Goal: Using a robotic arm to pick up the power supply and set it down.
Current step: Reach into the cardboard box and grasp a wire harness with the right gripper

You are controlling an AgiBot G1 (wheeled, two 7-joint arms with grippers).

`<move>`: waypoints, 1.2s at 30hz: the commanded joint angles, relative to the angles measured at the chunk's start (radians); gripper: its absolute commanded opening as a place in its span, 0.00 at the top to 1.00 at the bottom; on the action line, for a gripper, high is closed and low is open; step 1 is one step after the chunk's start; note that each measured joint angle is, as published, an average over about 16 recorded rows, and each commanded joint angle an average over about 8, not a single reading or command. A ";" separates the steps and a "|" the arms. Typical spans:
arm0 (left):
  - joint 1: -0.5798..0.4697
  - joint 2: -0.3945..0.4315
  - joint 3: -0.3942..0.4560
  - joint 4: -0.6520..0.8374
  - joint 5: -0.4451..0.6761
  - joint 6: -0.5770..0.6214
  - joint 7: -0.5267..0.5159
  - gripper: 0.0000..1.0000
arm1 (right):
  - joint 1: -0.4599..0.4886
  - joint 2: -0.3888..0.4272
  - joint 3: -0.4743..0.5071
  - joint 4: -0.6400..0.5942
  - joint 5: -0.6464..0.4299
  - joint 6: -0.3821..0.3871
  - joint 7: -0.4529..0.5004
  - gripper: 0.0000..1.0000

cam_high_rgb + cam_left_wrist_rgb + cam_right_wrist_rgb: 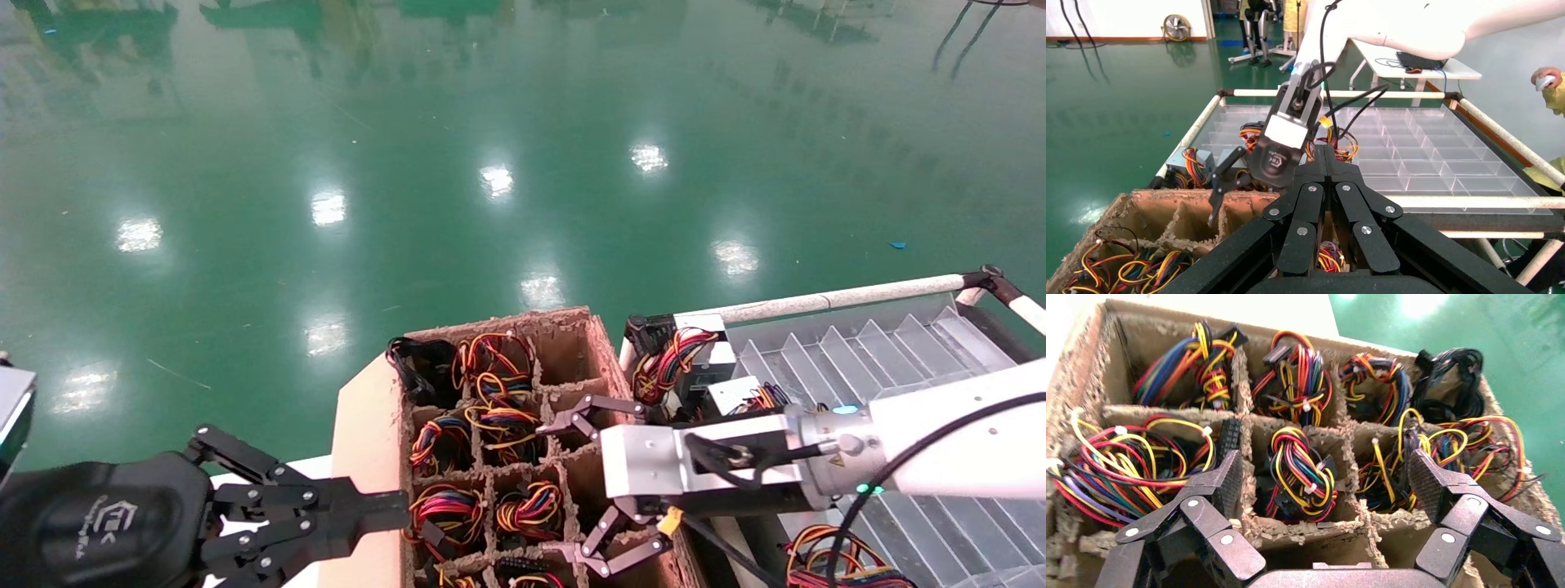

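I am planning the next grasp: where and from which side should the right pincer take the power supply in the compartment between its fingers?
Come from straight above. The power supply sits deep in a cell of the cardboard box, and only its wire bundle shows. The walls block its sides, so the open right pincer should probably close on the metal body's top edges beside the bundle, if reachable.

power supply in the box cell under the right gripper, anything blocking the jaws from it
Nothing separate covers it. The right gripper hangs open above the power supply, but the cardboard dividers stand close on both sides where the jaws would descend.
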 commanded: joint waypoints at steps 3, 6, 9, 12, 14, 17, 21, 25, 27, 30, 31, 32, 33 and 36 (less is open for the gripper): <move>0.000 0.000 0.000 0.000 0.000 0.000 0.000 0.57 | 0.021 -0.027 -0.018 -0.030 -0.030 -0.003 -0.034 1.00; 0.000 0.000 0.001 0.000 0.000 0.000 0.000 0.27 | 0.038 -0.043 -0.030 -0.044 -0.048 -0.006 -0.045 1.00; 0.000 0.000 0.001 0.000 -0.001 0.000 0.000 0.03 | 0.053 -0.054 -0.039 -0.052 -0.064 -0.007 -0.052 1.00; 0.000 0.000 0.001 0.000 -0.001 0.000 0.000 0.00 | 0.063 -0.060 -0.047 -0.053 -0.081 -0.005 -0.059 1.00; 0.000 0.000 0.001 0.000 -0.001 0.000 0.001 0.00 | 0.067 -0.062 -0.051 -0.052 -0.090 -0.002 -0.063 1.00; 0.000 -0.001 0.001 0.000 -0.001 -0.001 0.001 0.00 | 0.069 -0.065 -0.054 -0.051 -0.096 0.000 -0.065 1.00; 0.000 -0.001 0.002 0.000 -0.001 -0.001 0.001 0.00 | 0.072 -0.065 -0.056 -0.049 -0.102 0.002 -0.065 1.00; 0.000 -0.001 0.002 0.000 -0.001 -0.001 0.001 0.00 | 0.076 -0.065 -0.062 -0.043 -0.116 0.004 -0.068 1.00; 0.000 -0.001 0.002 0.000 -0.001 -0.001 0.001 0.00 | 0.078 -0.066 -0.065 -0.041 -0.123 0.005 -0.069 1.00; 0.000 -0.001 0.002 0.000 -0.002 -0.001 0.001 0.00 | 0.081 -0.067 -0.067 -0.039 -0.126 0.005 -0.070 1.00; 0.000 -0.001 0.002 0.000 -0.002 -0.001 0.001 0.00 | 0.082 -0.067 -0.067 -0.039 -0.126 0.004 -0.071 1.00; -0.001 -0.001 0.002 0.000 -0.002 -0.001 0.001 0.00 | 0.084 -0.067 -0.066 -0.039 -0.126 0.003 -0.071 1.00; -0.001 -0.001 0.002 0.000 -0.002 -0.001 0.001 0.00 | 0.085 -0.066 -0.066 -0.038 -0.125 0.002 -0.071 1.00; -0.001 -0.001 0.003 0.000 -0.002 -0.001 0.001 0.00 | 0.089 -0.063 -0.065 -0.033 -0.123 -0.002 -0.071 1.00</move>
